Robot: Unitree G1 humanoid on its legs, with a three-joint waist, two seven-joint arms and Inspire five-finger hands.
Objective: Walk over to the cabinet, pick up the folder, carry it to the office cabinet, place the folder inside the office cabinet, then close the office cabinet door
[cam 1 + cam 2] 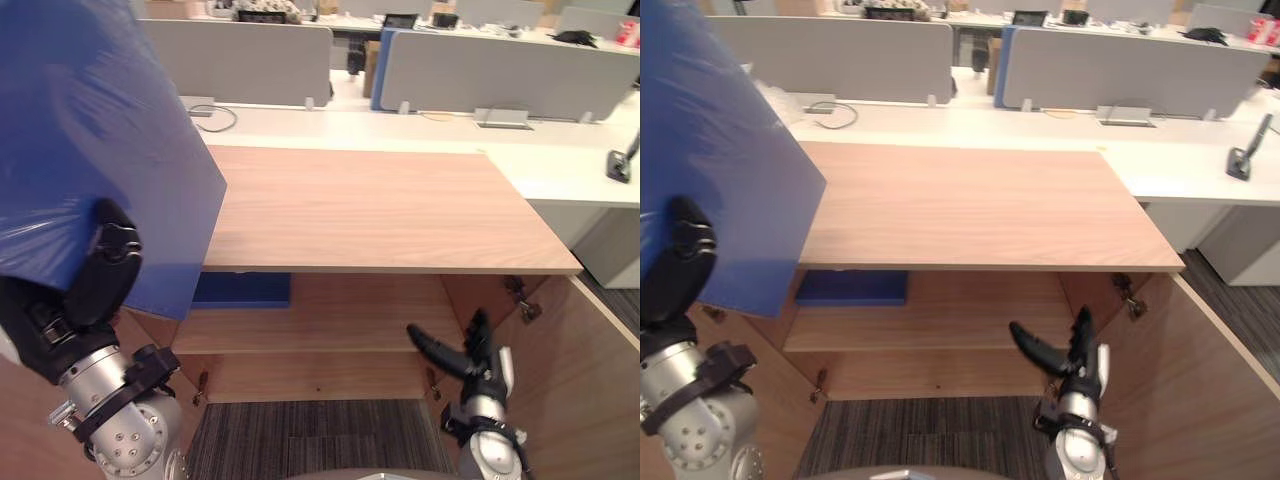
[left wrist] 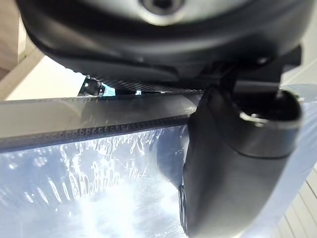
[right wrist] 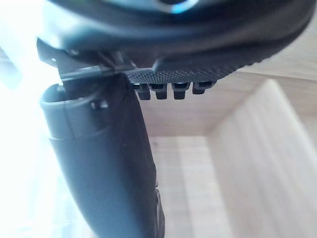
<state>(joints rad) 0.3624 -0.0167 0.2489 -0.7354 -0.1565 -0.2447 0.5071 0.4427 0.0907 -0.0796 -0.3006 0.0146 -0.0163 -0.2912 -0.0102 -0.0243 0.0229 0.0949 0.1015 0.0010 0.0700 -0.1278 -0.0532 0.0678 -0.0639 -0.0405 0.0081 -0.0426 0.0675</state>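
You have the blue folder (image 1: pixel 100 130) gripped in the robot's left hand (image 1: pixel 100 275), held up high at the left of the head views, its lower edge hanging in front of the left end of the office cabinet (image 1: pixel 370 210); in the left wrist view the thumb (image 2: pixel 233 163) is pressed flat against the folder's glossy face, with the fingers behind it, so the hand is closed on the folder. The folder is not yet inside the cabinet. The cabinet stands open before you; its wooden top is bare, and its right door (image 1: pixel 580 380) is swung out toward you on the right. On the inner shelf (image 1: pixel 330 315), at the left end, you can see a flat blue item (image 1: pixel 243 290) lying down; I cannot tell what it is. The right hand (image 1: pixel 480 365) sits low in front of the cabinet's right half, holding nothing; its fingers are straight and its thumb spread out to the side. Grey carpet (image 1: pixel 310 435) lies below; a white desk (image 1: pixel 400 130) with grey partitions (image 1: pixel 500 70) runs behind the cabinet.
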